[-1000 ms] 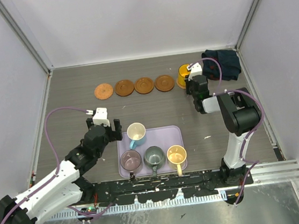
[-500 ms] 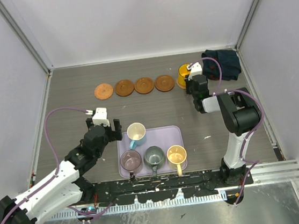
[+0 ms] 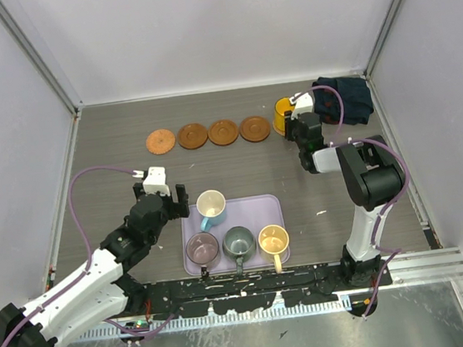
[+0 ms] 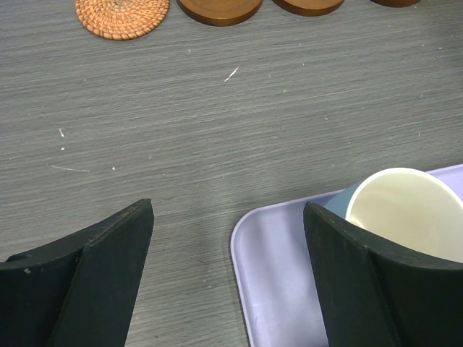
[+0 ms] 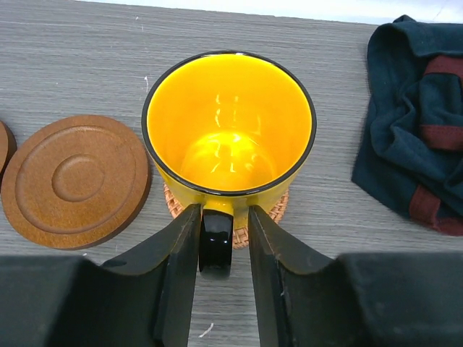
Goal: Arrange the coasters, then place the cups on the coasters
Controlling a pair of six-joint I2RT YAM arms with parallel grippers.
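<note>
The bright orange-yellow cup [image 5: 230, 123] stands upright on a woven coaster [image 5: 278, 210] at the right end of the coaster row. My right gripper [image 5: 224, 217] straddles the cup's black handle [image 5: 215, 246]. Its jaws are slightly parted, with a gap on the handle's right side. More coasters [image 3: 193, 135] lie in a line to the left of the cup. My left gripper [image 4: 228, 217] hangs open over the corner of the lavender tray [image 4: 268, 289], beside the light blue cup [image 4: 405, 210]. The mauve cup [image 3: 202, 247], grey-green cup [image 3: 239, 241] and cream-yellow cup [image 3: 273, 239] stand on the tray [image 3: 260, 208].
A dark blue cloth [image 3: 347, 97] lies bunched at the back right, just right of the orange-yellow cup. White walls with metal rails close in the table on three sides.
The right gripper's jaws have parted from the orange-yellow cup's handle. The cup stays on its coaster. The left arm has not moved.
</note>
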